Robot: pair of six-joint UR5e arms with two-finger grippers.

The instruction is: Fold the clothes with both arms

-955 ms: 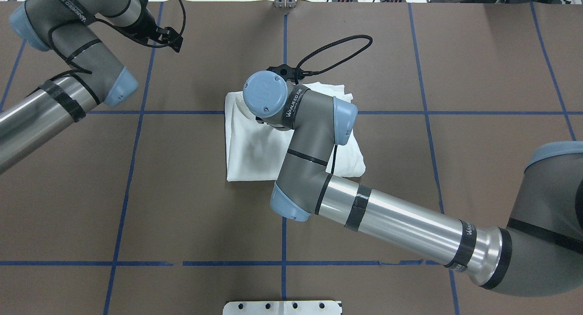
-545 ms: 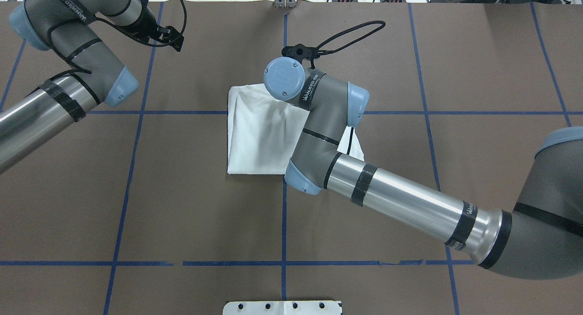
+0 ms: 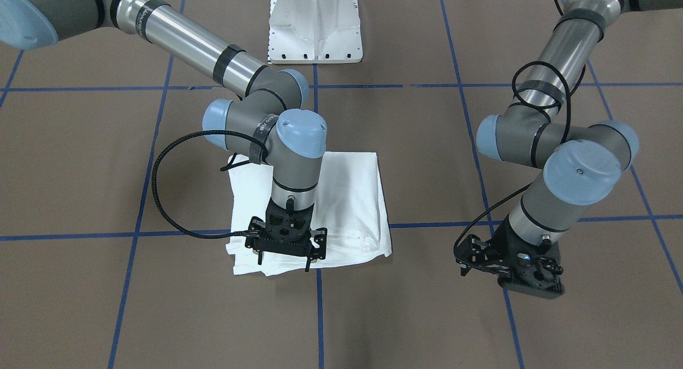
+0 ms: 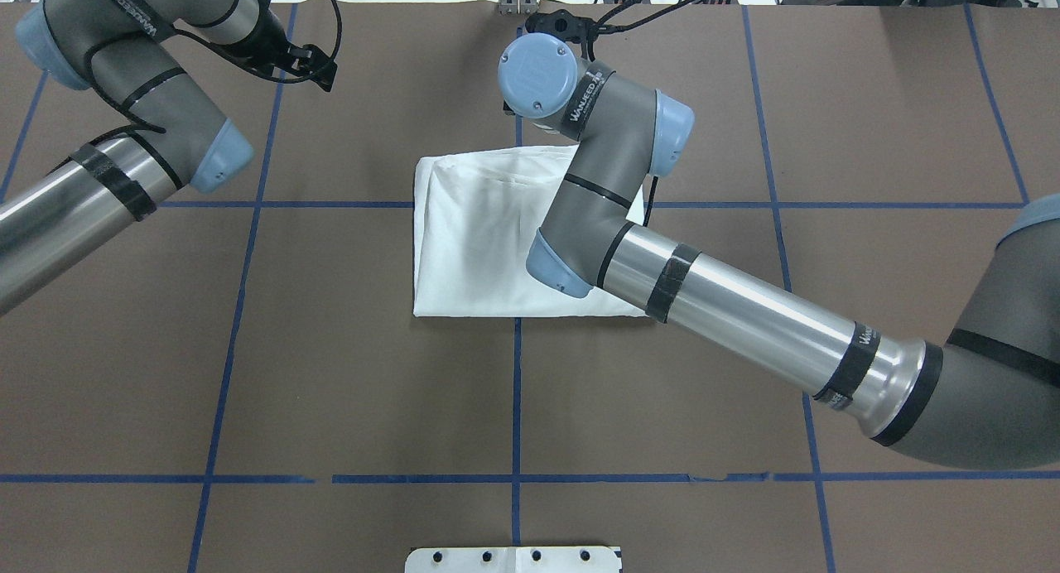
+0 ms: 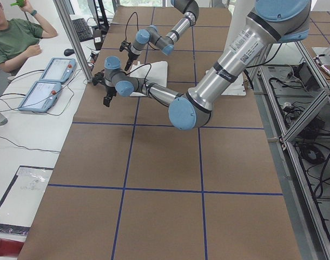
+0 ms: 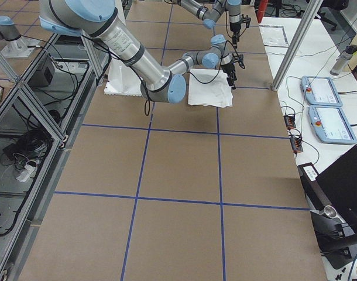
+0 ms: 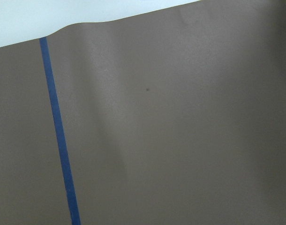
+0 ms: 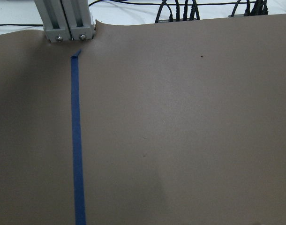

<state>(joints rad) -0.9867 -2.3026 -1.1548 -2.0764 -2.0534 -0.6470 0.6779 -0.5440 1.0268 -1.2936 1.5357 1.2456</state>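
The clothes are one white shirt (image 3: 352, 198) folded into a flat rectangle at the table's middle (image 4: 472, 242), small in the side view (image 6: 210, 93). My right gripper (image 3: 285, 249) points down just above the shirt's far edge, open, with nothing between its fingers. Its wrist view shows brown table, blue tape, and a metal post and cables at the far edge, no cloth. In the overhead view the right wrist hides that gripper. My left gripper (image 3: 509, 278) hangs tilted over bare table well to the side of the shirt (image 4: 302, 64). It looks open and holds nothing.
The white pedestal base (image 3: 316, 25) stands at the robot's edge of the table. An aluminium post (image 8: 68, 21) and cables sit at the far edge. A seated person (image 5: 13, 38) and two control tablets (image 5: 57, 70) are beside the table on the far side.
My right arm has swung away from the robot, from over the shirt's middle to its far edge. The shirt's bunched far corner now lies flat. The left arm has barely moved.
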